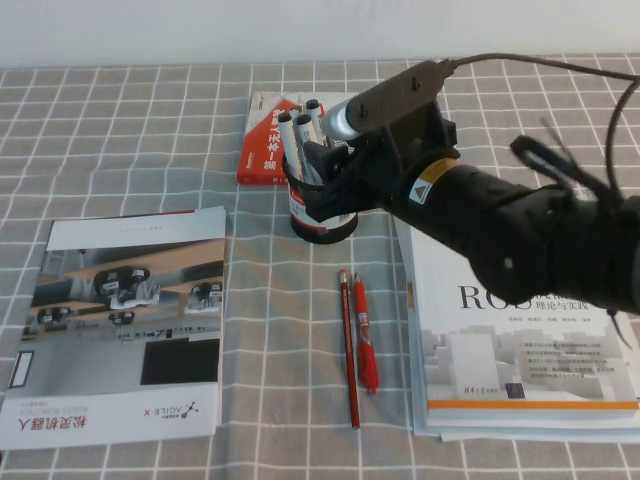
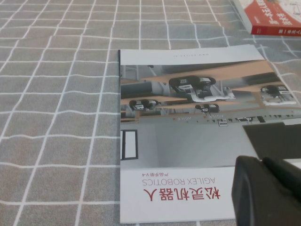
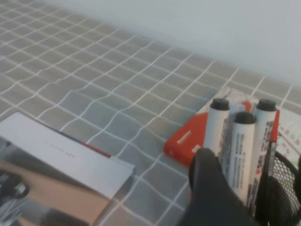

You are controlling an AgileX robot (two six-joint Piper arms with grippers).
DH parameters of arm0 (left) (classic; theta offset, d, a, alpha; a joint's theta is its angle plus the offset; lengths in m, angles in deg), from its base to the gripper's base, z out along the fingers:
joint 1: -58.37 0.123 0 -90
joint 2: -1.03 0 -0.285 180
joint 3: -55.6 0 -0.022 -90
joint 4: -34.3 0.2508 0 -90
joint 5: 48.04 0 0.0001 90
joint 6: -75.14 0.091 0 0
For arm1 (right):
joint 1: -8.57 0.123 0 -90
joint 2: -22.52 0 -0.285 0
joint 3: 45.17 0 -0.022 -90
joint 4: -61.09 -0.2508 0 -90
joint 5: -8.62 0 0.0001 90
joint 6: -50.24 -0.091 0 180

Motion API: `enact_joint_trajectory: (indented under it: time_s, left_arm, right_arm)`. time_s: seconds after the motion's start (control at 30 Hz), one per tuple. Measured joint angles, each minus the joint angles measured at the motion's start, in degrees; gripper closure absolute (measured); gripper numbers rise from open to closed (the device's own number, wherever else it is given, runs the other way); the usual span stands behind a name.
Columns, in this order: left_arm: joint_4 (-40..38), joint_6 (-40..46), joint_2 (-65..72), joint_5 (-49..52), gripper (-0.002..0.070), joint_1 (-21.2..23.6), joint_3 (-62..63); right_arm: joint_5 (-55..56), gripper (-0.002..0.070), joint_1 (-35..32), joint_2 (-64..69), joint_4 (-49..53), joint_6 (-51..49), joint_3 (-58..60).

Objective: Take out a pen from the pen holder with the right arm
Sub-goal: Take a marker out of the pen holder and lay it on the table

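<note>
Three white marker pens with black caps (image 1: 303,125) are recorded standing upright in a round black mesh pen holder (image 1: 322,222). The holder is placed far-centre on the table, just to the near side of a red-covered book (image 1: 262,150).

Shown only in the high view: a slim dark-red pen (image 1: 348,350) and a shorter red pen (image 1: 365,335). They are laid side by side on the cloth, near of the holder. They lie between a glossy brochure (image 1: 125,325) on the left and a large white book (image 1: 520,360) on the right.

Shown only in the right wrist view: a thin red-clipped pen (image 3: 272,136) lodged in the holder beside the markers.

Shown only in the left wrist view: the left gripper (image 2: 265,188), black, held over the near part of the brochure. Its state cannot be told.

The right gripper (image 1: 335,165) is positioned at the mouth of the holder, reached in from the right. In its wrist view one black finger (image 3: 207,183) is seen just beside the markers. The jaws are spread apart and no pen is seen clamped, so all the markers are lodged in the holder, at the gripper's tips.

A grey cloth checked in white (image 1: 150,130) is spread over the table, and a plain pale wall (image 1: 300,30) is set along the far edge.
</note>
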Motion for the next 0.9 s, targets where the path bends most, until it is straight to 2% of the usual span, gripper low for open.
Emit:
enact_joint_trajectory:
  time_s: [0.23, 0.63, 0.9]
  left_arm:
    - [0.00, 0.00, 0.00, 0.00, 0.0678, 0.00, 0.00]
    - [0.00, 0.00, 0.00, 0.00, 0.0678, 0.00, 0.00]
    - [0.00, 0.00, 0.00, 0.00, 0.0678, 0.00, 0.00]
  right_arm:
    - [7.17, 0.0354, -0.24, 4.87, -0.05, 0.00, 0.00]
    - [8.59, 0.0354, -0.74, 6.49, -0.41, 2.70, -0.54]
    - [3.65, 0.0354, -0.74, 10.92, 1.39, 2.92, -9.77]
